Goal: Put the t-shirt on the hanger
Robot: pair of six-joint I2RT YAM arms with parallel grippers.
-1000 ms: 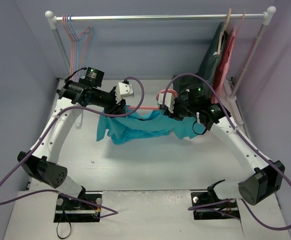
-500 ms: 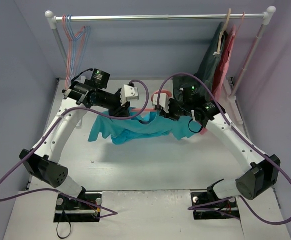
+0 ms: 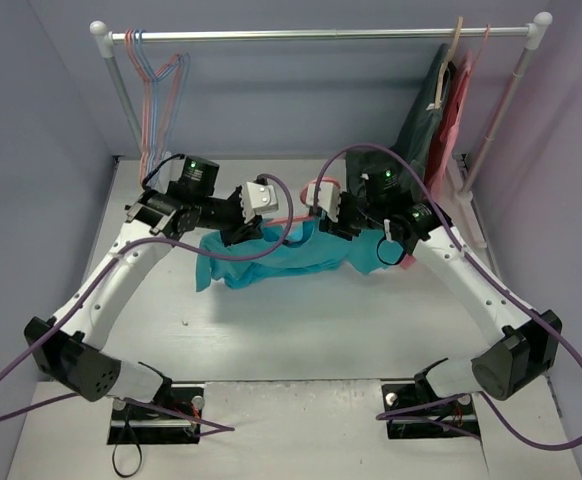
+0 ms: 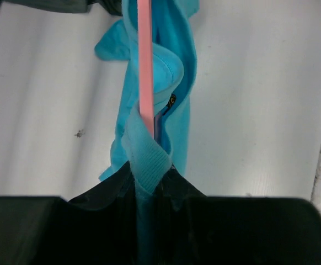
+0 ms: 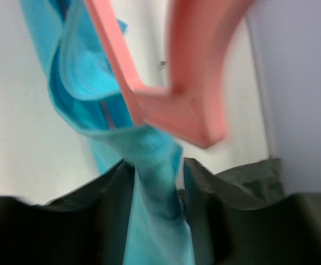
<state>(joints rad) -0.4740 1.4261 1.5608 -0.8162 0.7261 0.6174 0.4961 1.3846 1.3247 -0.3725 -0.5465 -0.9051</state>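
The teal t-shirt [image 3: 271, 258] hangs stretched between my two grippers above the table. My left gripper [image 3: 243, 228] is shut on its ribbed collar [image 4: 145, 157]. My right gripper [image 3: 339, 226] is opening at the collar's other side [image 5: 155, 160]. The salmon-pink hanger's arm [image 4: 144, 61] runs along inside the collar opening in the left wrist view. Its hook [image 3: 323, 188] rises by the right gripper, and the hook and neck [image 5: 193, 105] show large and blurred in the right wrist view. Most of the hanger is hidden under the shirt in the top view.
A clothes rail [image 3: 321, 35] spans the back. Light-blue and pink spare hangers [image 3: 156, 75] hang at its left end. A dark grey-green garment [image 3: 423, 115] and a pink garment [image 3: 458, 105] hang at its right end, close behind my right arm.
Both grippers have moved closer together with the shirt. The left gripper has shifted right and the right gripper left and back. The shirt bunches narrower between them.
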